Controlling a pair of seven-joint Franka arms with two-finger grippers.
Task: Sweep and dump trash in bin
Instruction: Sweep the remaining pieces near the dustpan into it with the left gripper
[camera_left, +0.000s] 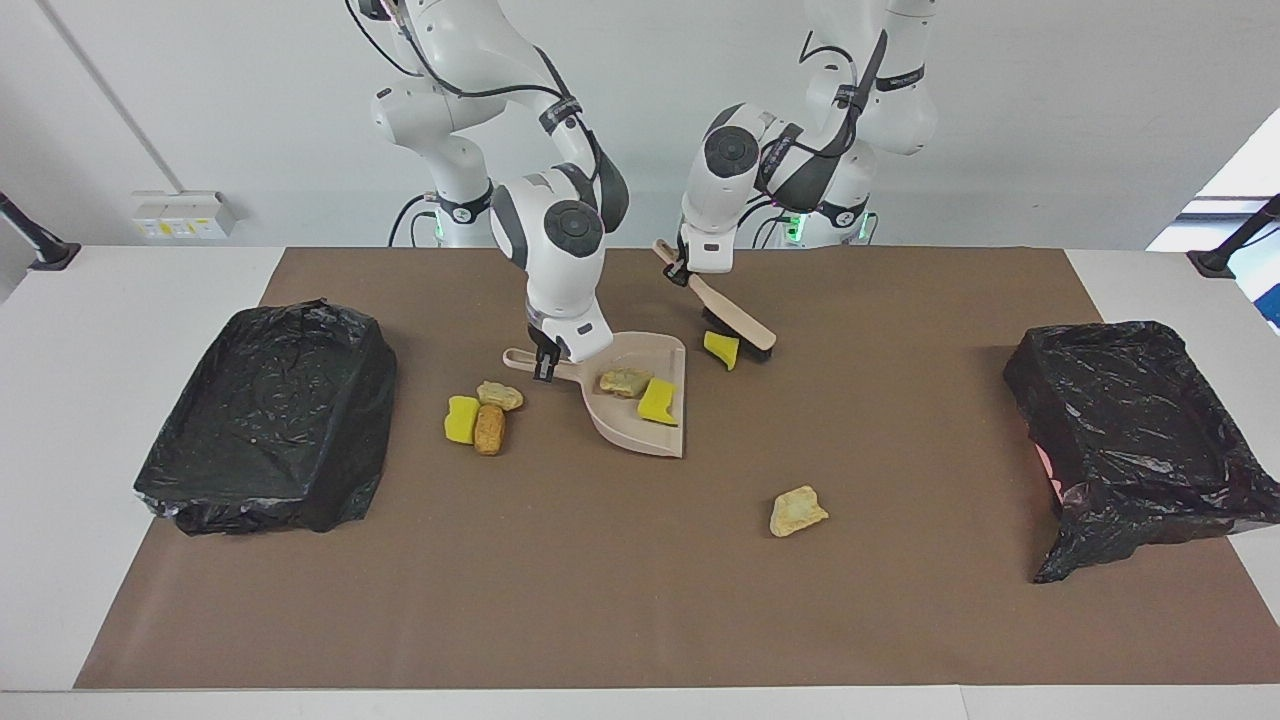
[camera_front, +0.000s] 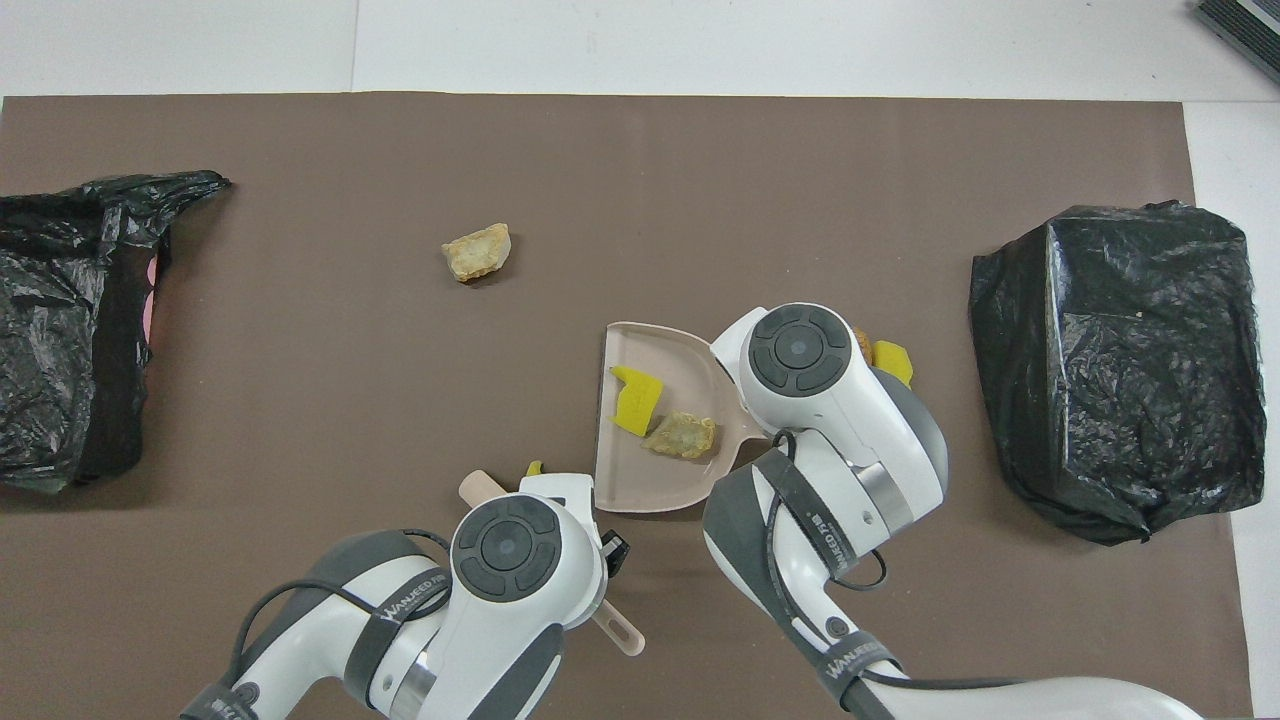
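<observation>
Now the sweeping step is in hand: the left gripper (camera_left: 690, 272) clamps the brush (camera_left: 738, 325) beside a yellow chunk (camera_left: 720, 348), which next needs pushing into the dustpan (camera_left: 640, 440) gripped by the right gripper (camera_left: 546, 364), while other trash (camera_left: 798, 510) waits on the mat.

From overhead, the right arm's wrist hides most of the cluster of three pieces (camera_front: 890, 358) beside the dustpan (camera_front: 640, 478), and you see only a yellow piece and a bit of a brown one. The left arm covers most of the brush (camera_front: 485, 487) and all but a sliver of the yellow piece (camera_front: 535, 467) near the dustpan.
</observation>
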